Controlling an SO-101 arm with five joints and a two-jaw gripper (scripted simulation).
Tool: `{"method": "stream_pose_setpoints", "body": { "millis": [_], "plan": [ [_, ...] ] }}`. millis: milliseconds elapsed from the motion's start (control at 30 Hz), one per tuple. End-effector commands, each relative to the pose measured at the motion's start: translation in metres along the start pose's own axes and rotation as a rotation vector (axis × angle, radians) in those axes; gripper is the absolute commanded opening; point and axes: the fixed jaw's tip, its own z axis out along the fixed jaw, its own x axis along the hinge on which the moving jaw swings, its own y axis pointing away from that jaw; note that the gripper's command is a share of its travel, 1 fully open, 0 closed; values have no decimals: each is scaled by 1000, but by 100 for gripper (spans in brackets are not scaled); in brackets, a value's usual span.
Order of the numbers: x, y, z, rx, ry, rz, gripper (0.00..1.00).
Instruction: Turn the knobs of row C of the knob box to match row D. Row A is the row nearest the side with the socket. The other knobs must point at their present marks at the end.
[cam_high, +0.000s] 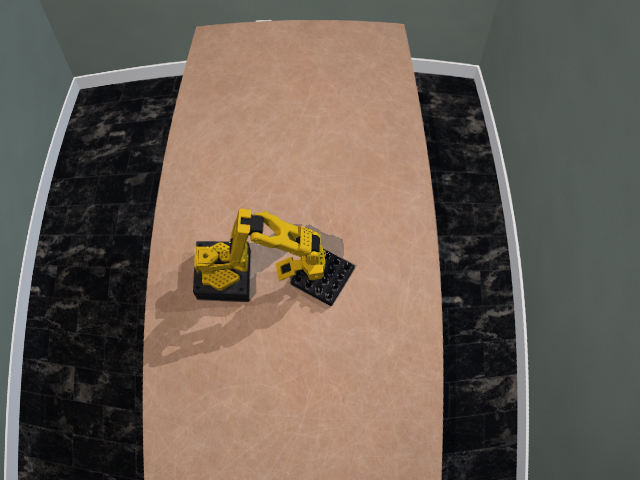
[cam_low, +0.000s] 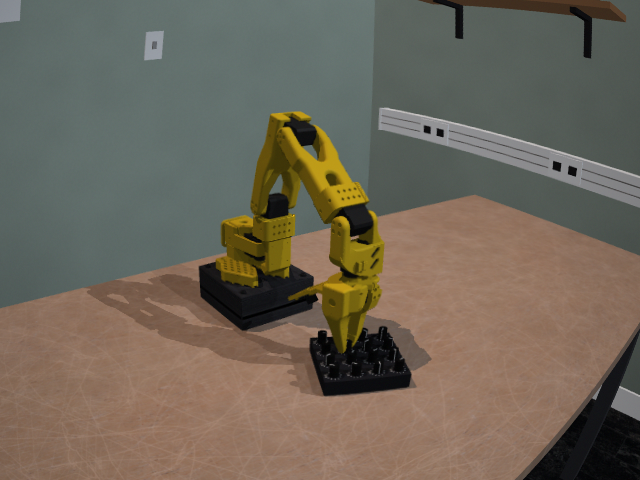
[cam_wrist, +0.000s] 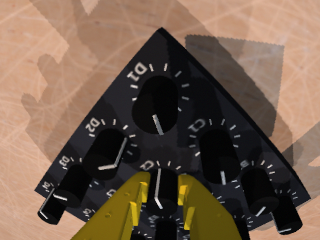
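The black knob box (cam_high: 330, 301) (cam_low: 361, 384) (cam_wrist: 161, 40) stands turned at an angle on the table. My gripper (cam_low: 347, 347) (cam_wrist: 164, 182) points down over it, shut on knob C2 (cam_wrist: 164, 200), one finger on each side. In the wrist view, C2's white line runs up its far side. Knob D2 (cam_wrist: 104, 150) has its line toward the right. Knob D1 (cam_wrist: 156, 100) and knob C1 (cam_wrist: 217, 150) have lines toward the bottom. Knob D3 (cam_wrist: 73, 185) and knob D4 (cam_wrist: 52, 209) show at the left. My fingers hide much of the remaining C row.
Knob B1 (cam_wrist: 257, 187) and knob A1 (cam_wrist: 288, 216) stand at the right in the wrist view, close to my right finger. The arm's black base (cam_high: 221, 295) (cam_low: 242, 310) stands left of the box. Neighbouring knobs stand close around the fingers.
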Motion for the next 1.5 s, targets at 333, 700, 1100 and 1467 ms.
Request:
{"method": "stream_pose_setpoints", "body": {
  "millis": [333, 700, 1100, 1467],
  "plan": [
    [-2, -1, 0, 2, -7, 142, 1],
    [-2, -2, 0, 1, -7, 299, 1],
    [-4, -2, 0, 0, -7, 508, 1],
    [-4, -3, 0, 0, -7, 665, 1]
  ]
}}
